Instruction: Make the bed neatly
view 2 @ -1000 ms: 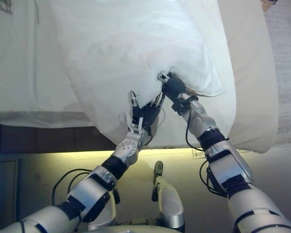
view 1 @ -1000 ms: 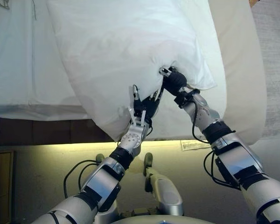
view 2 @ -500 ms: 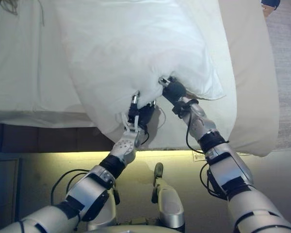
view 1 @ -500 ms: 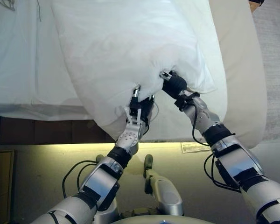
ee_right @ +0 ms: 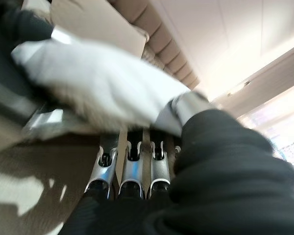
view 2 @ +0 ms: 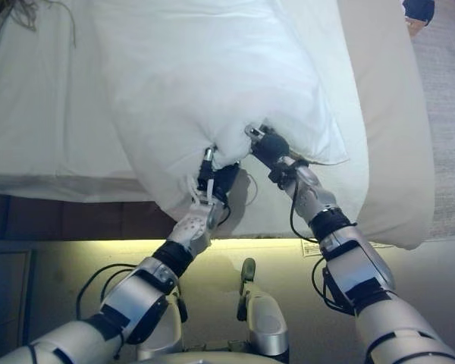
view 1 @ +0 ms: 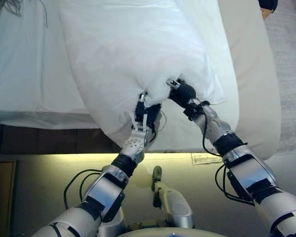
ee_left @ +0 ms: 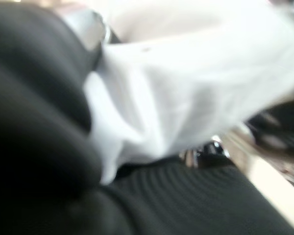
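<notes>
Left eye view: white pillow (view 1: 133,54) large, lying on bed (view 1: 24,74) across near edge, near end bunched. Left hand (view 1: 147,109) at near edge of pillow, fingers curled, pinching fabric. Right hand (view 1: 181,92) just right of it, fingers closed round pillow cloth, confirmed in right wrist view. Beige cover (view 1: 251,74) along bed's right side. Grey carpet (view 1: 288,69) far right.

White pillow (view 1: 133,54), white sheet (view 1: 24,69), beige mattress (view 1: 251,79), grey carpet (view 1: 291,74)
</notes>
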Tool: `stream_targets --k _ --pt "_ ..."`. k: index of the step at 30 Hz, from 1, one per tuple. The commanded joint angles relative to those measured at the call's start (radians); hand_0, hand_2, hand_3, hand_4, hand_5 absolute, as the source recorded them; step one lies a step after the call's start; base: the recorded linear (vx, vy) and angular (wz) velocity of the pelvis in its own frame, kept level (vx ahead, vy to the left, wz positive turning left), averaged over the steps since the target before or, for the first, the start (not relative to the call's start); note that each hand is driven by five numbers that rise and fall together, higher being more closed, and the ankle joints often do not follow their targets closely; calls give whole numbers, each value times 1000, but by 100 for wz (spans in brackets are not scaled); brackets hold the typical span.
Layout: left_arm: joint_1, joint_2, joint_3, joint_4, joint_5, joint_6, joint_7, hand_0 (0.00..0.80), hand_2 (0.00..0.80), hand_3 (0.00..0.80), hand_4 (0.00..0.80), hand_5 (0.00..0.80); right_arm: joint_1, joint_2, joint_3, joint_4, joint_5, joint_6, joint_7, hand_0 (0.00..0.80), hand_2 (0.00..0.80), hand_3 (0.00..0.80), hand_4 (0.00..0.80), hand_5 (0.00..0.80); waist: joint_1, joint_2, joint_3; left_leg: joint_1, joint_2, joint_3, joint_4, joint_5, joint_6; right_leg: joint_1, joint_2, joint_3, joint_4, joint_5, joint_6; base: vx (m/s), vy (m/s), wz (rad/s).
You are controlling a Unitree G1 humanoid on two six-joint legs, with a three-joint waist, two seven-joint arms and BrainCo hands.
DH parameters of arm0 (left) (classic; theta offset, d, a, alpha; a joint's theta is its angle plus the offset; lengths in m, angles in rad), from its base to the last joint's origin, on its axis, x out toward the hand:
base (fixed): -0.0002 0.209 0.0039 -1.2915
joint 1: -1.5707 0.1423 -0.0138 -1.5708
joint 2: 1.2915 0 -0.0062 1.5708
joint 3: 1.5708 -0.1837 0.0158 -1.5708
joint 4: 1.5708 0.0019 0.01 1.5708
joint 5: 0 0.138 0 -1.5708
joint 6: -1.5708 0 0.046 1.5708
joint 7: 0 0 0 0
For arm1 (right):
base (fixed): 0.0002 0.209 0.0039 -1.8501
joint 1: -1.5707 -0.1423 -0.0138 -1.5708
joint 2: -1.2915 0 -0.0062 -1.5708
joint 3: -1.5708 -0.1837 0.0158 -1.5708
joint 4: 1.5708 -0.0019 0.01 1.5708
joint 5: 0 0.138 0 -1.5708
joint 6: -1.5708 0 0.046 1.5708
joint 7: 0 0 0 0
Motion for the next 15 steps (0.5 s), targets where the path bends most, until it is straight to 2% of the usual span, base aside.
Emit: stream_targets --k 1,9,15 --pt "-107 -26 25 -14 8 7 -77 800 800 800 800 800 -4 -70 -45 69 -78 31 6 0 0 0 0 0 36 29 -99 40 43 -25 8 -96 -41 -24 -18 -17 81 -73 33 16 84 2" --pt "-55 79 116 -42 8 25 -66 800 800 800 800 800 147 -91 -68 193 -176 116 127 0 0 0 0 0 64 51 -169 99 30 -38 2 -114 -38 39 -36 -46 84 -96 39 51 56 9" --pt "58 151 196 -73 8 52 -79 800 800 800 800 800 310 -60 -87 215 -217 139 191 0 0 0 0 0 87 77 -253 165 13 -50 -37 -114 -34 113 -45 -67 57 -102 45 119 84 4"
